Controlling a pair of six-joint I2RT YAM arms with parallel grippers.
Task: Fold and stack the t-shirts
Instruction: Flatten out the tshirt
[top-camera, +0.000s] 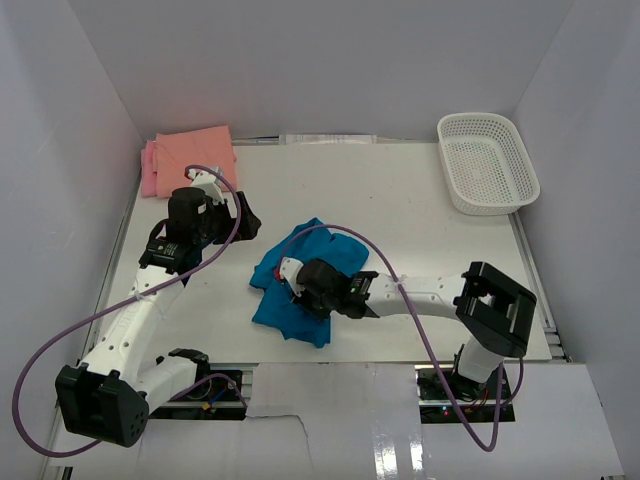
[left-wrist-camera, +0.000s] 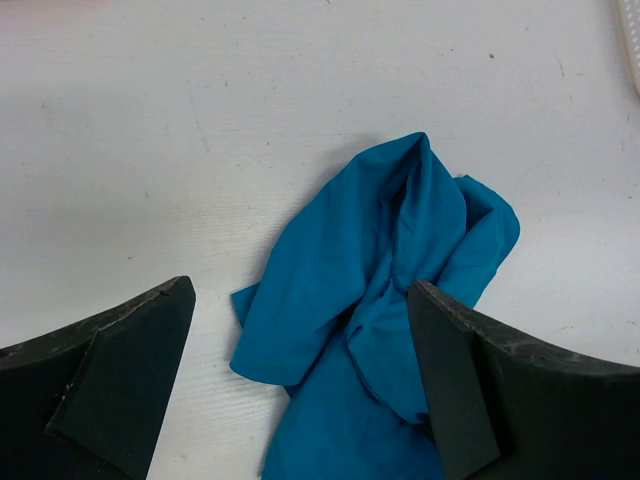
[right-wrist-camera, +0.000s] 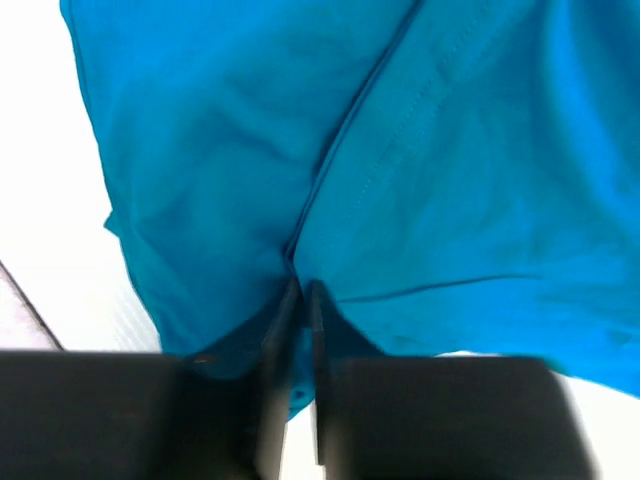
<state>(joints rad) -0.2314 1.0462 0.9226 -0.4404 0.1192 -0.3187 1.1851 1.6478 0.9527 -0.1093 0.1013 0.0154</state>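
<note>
A crumpled teal-blue t-shirt (top-camera: 283, 305) lies at the middle of the table (top-camera: 400, 230). My right gripper (top-camera: 300, 283) sits low on its centre, shut on a pinched fold of the cloth; in the right wrist view the two fingers (right-wrist-camera: 285, 330) stand almost together at the gripper (right-wrist-camera: 301, 292), with teal t-shirt (right-wrist-camera: 300, 130) fabric between them. My left gripper (top-camera: 246, 218) hovers open just left of the shirt; in its view the gripper (left-wrist-camera: 300, 350) frames the teal t-shirt (left-wrist-camera: 370, 290) from above, holding nothing. A folded salmon-orange t-shirt (top-camera: 196, 158) rests on a pink one (top-camera: 148, 170) at the back left.
A white mesh basket (top-camera: 487, 163) stands at the back right corner. Grey walls close in the table on the left, back and right. Purple cables loop off both arms over the table near the shirt.
</note>
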